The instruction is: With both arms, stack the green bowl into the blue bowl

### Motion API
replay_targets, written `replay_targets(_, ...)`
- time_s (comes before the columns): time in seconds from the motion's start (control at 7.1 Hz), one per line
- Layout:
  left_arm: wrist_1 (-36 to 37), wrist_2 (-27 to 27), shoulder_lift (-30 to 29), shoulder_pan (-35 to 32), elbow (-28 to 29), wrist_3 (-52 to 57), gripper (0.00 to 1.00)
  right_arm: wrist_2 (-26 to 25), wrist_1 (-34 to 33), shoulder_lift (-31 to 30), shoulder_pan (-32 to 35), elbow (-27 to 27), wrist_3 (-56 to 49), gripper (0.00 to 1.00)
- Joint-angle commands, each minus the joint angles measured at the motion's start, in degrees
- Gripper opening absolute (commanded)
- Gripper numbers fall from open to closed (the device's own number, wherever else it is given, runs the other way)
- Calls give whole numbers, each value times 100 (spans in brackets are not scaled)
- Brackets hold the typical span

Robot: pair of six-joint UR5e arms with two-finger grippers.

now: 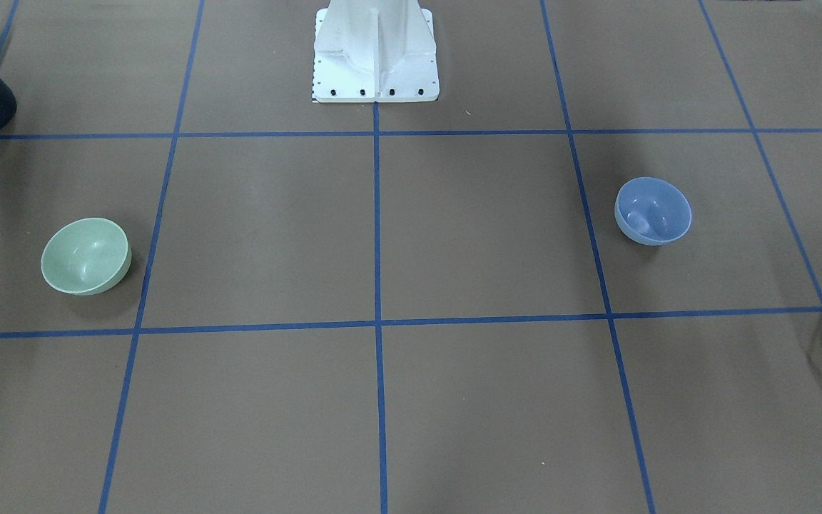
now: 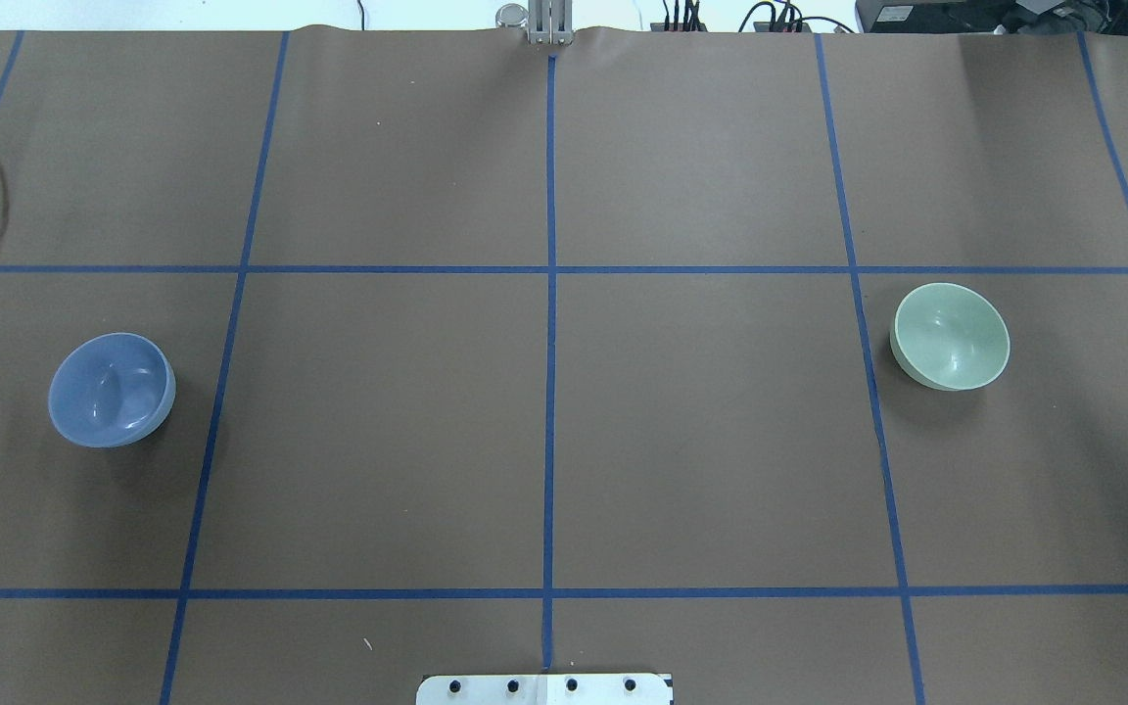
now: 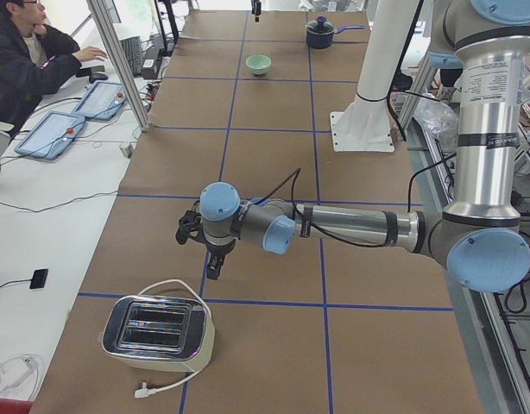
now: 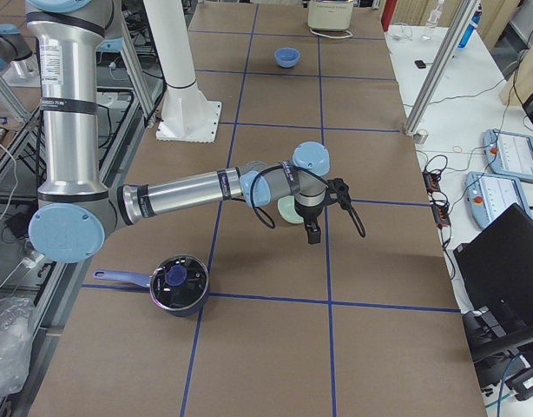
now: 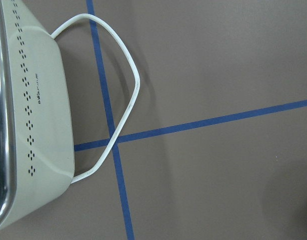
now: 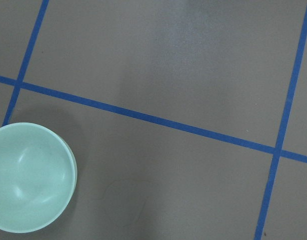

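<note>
The green bowl (image 2: 951,336) stands upright and empty on the table's right side; it also shows in the front view (image 1: 85,255) and at the lower left of the right wrist view (image 6: 31,182). The blue bowl (image 2: 112,389) stands upright and empty on the left side, far from it, and shows in the front view (image 1: 652,210). My left gripper (image 3: 213,263) hangs well above the table beyond the blue bowl, near a toaster. My right gripper (image 4: 312,230) hangs well above the table just past the green bowl (image 4: 289,209). I cannot tell whether either gripper is open or shut. Neither holds anything that I can see.
A cream toaster (image 3: 157,332) with a white cable (image 5: 124,100) stands at the left end. A dark pot with a glass lid (image 4: 178,282) stands at the right end. The white pedestal (image 1: 375,50) is at the middle of the robot's edge. An operator (image 3: 23,52) sits beside the table.
</note>
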Motion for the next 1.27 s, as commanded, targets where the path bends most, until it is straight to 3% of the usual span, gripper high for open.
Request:
replay_targets(0.0, -29, 0, -4, 159, 140, -116, 99, 9, 3, 0, -3, 4, -3, 100)
replay_targets(0.7, -29, 18, -4, 177, 150, -582, 99, -17, 3, 0, -3, -4, 6, 100)
replay_targets(1.13, -151, 351, -4, 439, 150, -922, 99, -219, -6, -17, -20, -136, 6, 100)
